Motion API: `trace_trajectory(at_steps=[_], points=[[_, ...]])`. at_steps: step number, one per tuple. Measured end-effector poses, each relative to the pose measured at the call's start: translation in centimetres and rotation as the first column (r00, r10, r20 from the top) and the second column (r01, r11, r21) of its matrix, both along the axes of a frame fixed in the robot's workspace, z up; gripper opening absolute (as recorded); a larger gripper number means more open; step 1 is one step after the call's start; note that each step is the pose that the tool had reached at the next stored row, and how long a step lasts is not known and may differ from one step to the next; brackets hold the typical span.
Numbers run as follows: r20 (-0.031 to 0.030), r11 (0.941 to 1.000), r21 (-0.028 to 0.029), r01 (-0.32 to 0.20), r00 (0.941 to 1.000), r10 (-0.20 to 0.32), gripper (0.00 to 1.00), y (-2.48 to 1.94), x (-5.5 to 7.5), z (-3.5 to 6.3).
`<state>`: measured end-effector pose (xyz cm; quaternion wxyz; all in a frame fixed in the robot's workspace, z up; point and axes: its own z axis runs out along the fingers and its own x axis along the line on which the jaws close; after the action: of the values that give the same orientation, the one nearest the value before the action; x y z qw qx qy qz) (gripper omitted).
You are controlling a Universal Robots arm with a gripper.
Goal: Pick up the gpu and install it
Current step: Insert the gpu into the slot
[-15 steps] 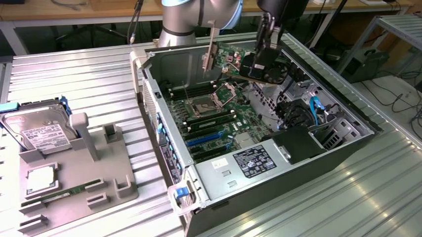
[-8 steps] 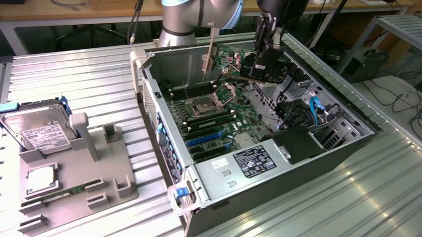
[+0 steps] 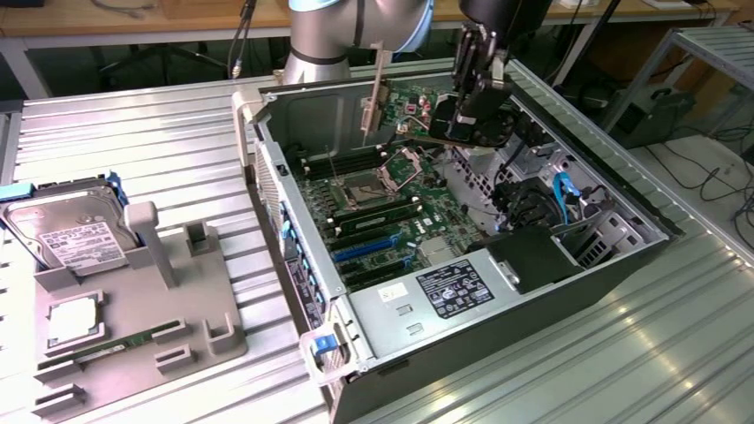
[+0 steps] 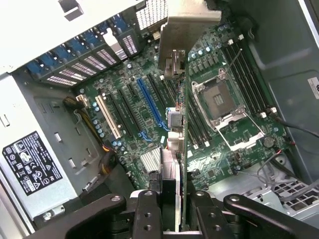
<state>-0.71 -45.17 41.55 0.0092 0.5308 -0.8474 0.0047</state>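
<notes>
The gpu [image 3: 377, 95] hangs on edge over the open computer case [image 3: 613, 256], its pale metal bracket toward the exterior view's left. My gripper [image 3: 471, 110] is shut on its other end, above the motherboard [image 3: 377, 208]. In the wrist view the gpu [image 4: 182, 144] appears edge-on, a thin green card with its bracket at the far end, clamped between my two black fingers [image 4: 147, 214]; the gripper [image 4: 177, 211] holds it above the board. The blue expansion slot [image 4: 149, 102] lies beside the card's line, apart from it. The card floats clear of the slots.
A grey holder tray [image 3: 177, 336] at the exterior view's left carries a hard drive [image 3: 71, 231], a RAM stick [image 3: 118, 344] and a square chip [image 3: 73, 318]. Inside the case are the power supply [image 3: 454, 287], an empty CPU socket [image 4: 219, 99], blue cables [image 3: 566, 199] and drive bays.
</notes>
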Motion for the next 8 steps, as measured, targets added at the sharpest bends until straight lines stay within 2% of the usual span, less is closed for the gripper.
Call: trace_trajectory(at_steps=[8], points=[[0.0,0.9984,-0.0001,-0.056,0.9984,0.056,0.28,-0.01,0.0,0.0]])
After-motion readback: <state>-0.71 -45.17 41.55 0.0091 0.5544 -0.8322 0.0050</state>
